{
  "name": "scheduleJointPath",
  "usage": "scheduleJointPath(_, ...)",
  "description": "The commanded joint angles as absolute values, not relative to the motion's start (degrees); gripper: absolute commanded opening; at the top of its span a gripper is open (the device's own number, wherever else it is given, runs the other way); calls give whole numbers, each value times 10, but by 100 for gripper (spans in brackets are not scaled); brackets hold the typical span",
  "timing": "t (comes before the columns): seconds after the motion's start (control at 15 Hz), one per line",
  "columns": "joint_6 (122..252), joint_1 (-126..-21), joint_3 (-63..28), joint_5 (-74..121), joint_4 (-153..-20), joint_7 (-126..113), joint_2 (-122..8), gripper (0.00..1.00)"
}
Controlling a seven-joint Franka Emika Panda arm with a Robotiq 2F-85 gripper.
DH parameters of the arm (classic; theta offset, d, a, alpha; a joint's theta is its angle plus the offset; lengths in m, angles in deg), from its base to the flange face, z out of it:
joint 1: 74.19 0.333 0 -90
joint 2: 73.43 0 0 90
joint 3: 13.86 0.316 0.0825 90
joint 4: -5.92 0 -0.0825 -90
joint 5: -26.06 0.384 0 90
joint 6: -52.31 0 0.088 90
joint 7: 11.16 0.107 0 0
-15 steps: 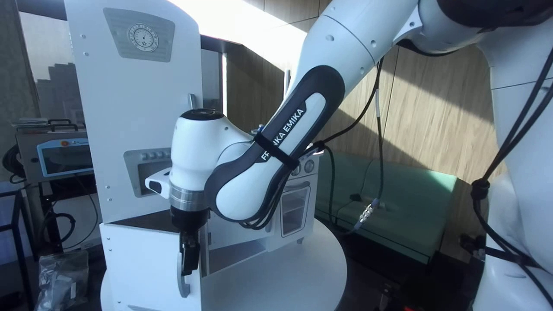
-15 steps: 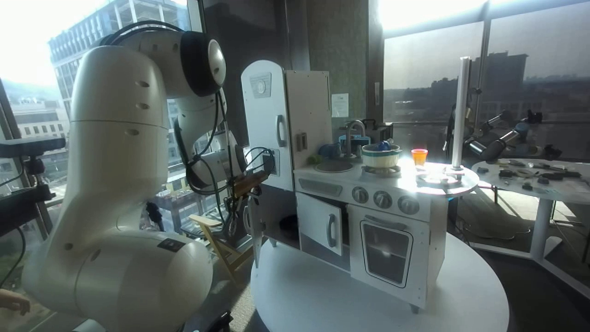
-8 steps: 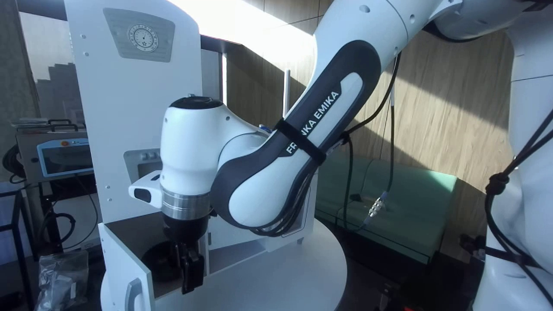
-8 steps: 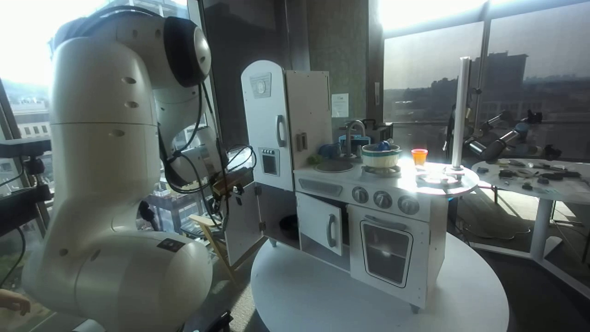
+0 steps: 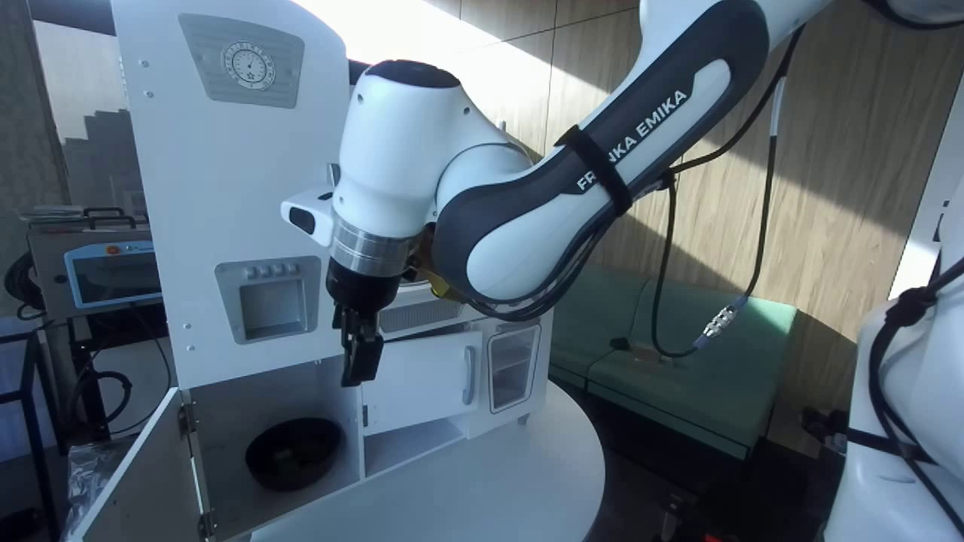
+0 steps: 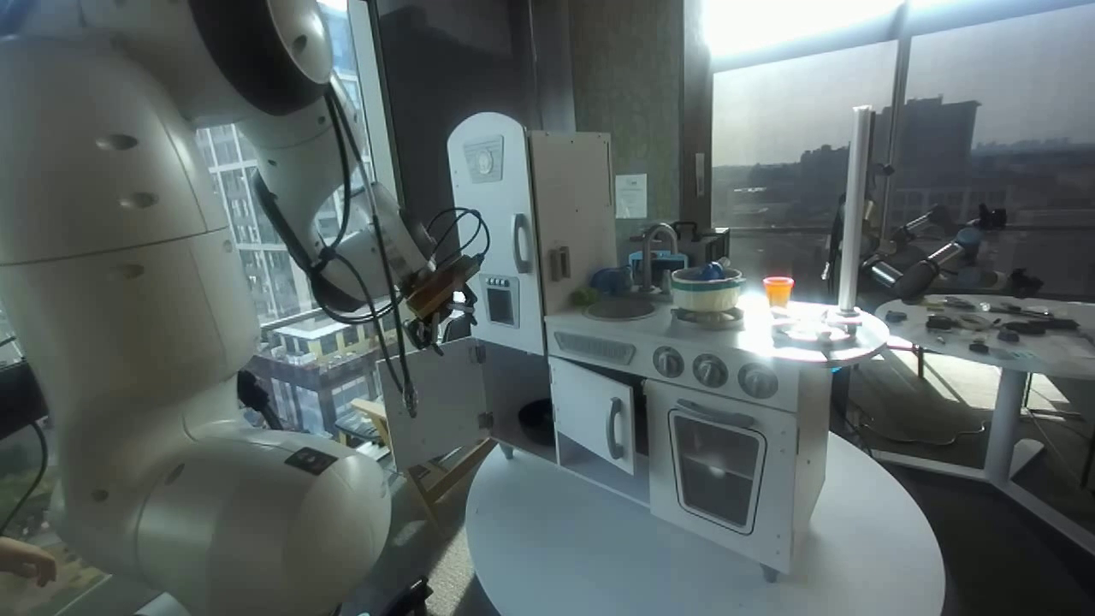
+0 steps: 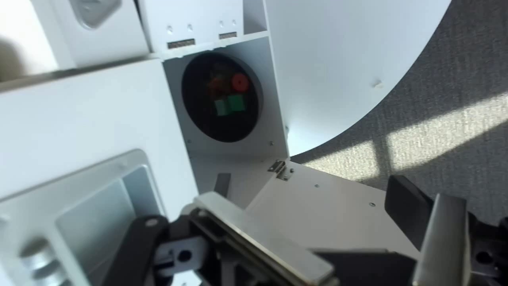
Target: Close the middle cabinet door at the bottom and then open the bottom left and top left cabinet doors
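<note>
Outward travel of the bottom left door (image 5: 147,482) is noted since the earlier frames: it is now swung wide on its hinges (image 7: 278,167), and the lower left compartment (image 5: 241,403), with the black bowl (image 5: 294,455) inside, is exposed. The gripper (image 5: 360,369) is now raised clear of that door and is positioned near the lower part of the top left door (image 6: 492,210); contact there cannot be confirmed. In the wrist view its fingers (image 7: 440,238) are found spread apart, with nothing gripped between them. On this evidence the bottom left step is judged complete. The top left door is found closed in both exterior views, its handle (image 6: 517,243) not engaged, and is judged the next item; further lift is considered necessary for that handle to be reached. One deficiency is recorded: the middle door (image 6: 590,411) is seen ajar, a dark gap being visible along its top and free edge, so the closing step cannot be passed as done. Whether it is to be revisited cannot be determined.
</note>
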State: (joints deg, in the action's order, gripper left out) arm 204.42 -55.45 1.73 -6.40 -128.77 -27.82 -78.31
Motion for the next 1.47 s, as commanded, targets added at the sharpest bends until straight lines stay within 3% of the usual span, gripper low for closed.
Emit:
scheduleJointPath(0.0, 2066, -589, 3, -58, -1308, -242, -862, 100)
scheduleJointPath(0.4, 2120, -652, 17, -141, -1290, -85, -901, 100)
scheduleJointPath(0.93, 2195, -793, 71, -492, -1177, 255, -871, 100)
scheduleJointPath(1.4, 2181, -817, 64, -723, -1088, 474, -778, 100)
